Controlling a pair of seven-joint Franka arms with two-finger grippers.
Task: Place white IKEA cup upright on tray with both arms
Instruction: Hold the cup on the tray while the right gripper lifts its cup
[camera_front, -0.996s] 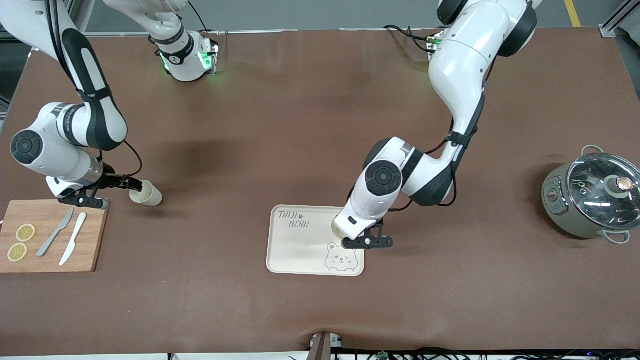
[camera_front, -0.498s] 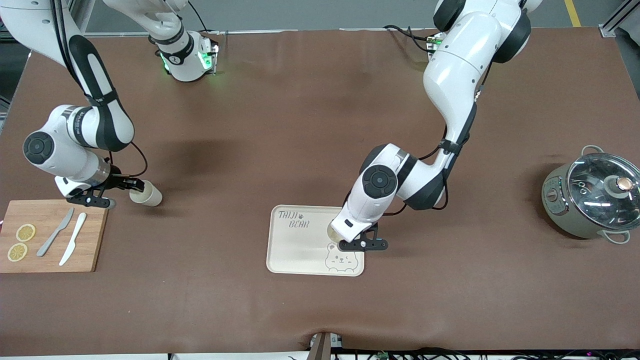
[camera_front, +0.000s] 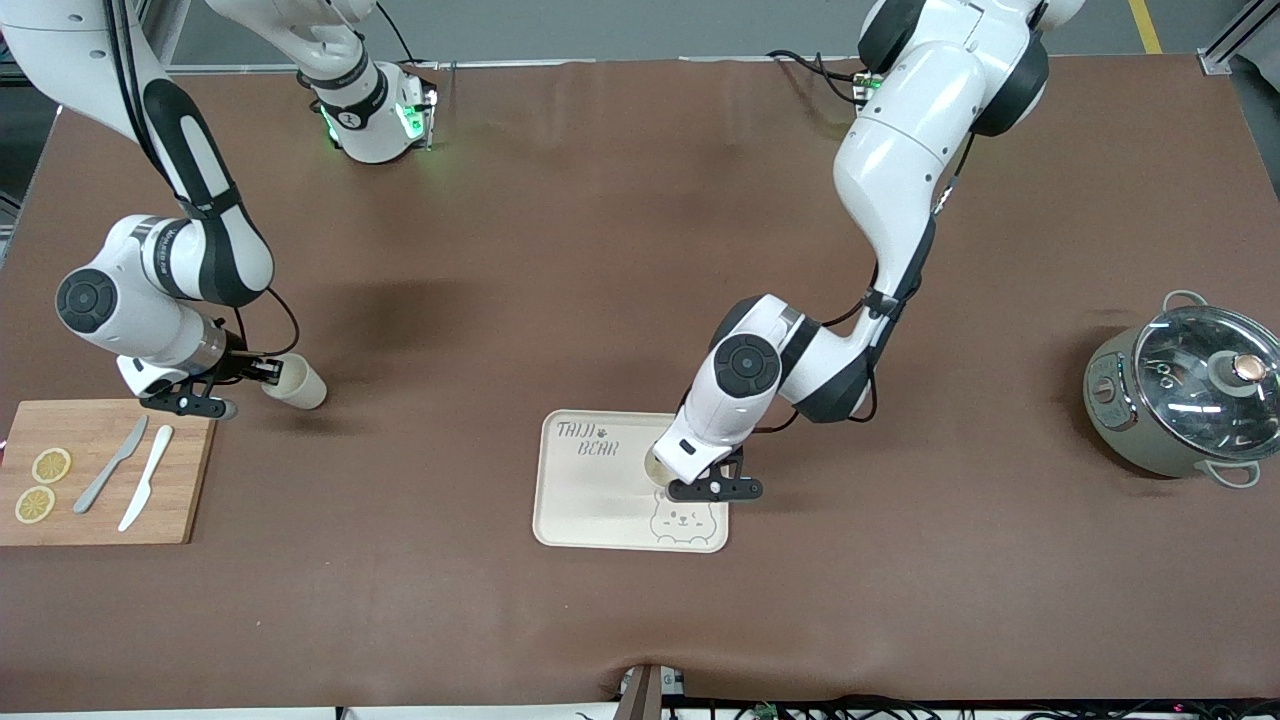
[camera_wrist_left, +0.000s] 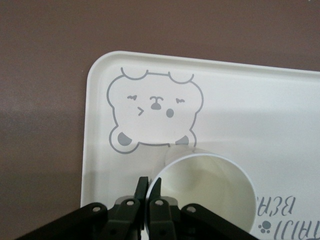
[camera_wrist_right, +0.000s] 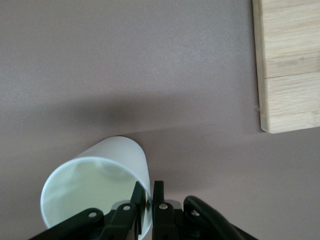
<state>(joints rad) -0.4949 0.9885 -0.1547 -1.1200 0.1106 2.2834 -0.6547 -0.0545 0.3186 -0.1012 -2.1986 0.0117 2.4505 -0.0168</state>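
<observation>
Front view: both grippers (camera_front: 272, 373) (camera_front: 662, 478) pinch cup rims (camera_front: 296, 382), arms bent low.

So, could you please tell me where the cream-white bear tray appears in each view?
Front view: flat cream-white rounded tray at table centre, under the left pincer.
Left wrist view: tray fills most of the picture.
Right wrist view: not in it.
Shared landmark: the winking bear drawing.
</observation>
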